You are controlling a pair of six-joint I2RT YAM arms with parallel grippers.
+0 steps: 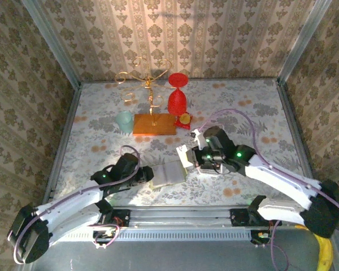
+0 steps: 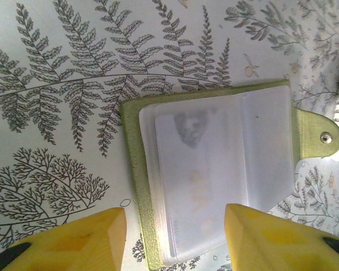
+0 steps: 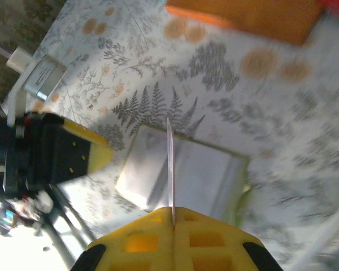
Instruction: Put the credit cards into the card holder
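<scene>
Right fingers [image 3: 166, 223] clenched on a thin whitish plastic credit card [image 3: 170, 164], held on edge and pointing down over the open olive-green card holder with clear plastic sleeves [image 2: 214, 169]; holder lies flat on the desk [image 2: 56, 84], near centre, snap tab to its right in the left wrist view; one pale card already sits in the top sleeve. Left fingers [image 2: 79, 237] released, standing apart at the holder's left edge, gripping nothing. Handling, judged: card light, stiff and slick, likely to pivot or slip in a pinch; best held by one short end so the free end can enter the sleeve mouth; sleeves soft and floppy, holder light enough to slide unless the cover is pinned. Desk covered in pale cloth printed with grey ferns and orange flowers; cloth may let the holder skate. Far side: orange rectangular block with gold wire stand [image 1: 153, 123], red mesh goblet [image 1: 177, 96], pale green cup [image 1: 124, 121], all well apart from the work. Walls [image 1: 214, 34] papered in beige damask.
</scene>
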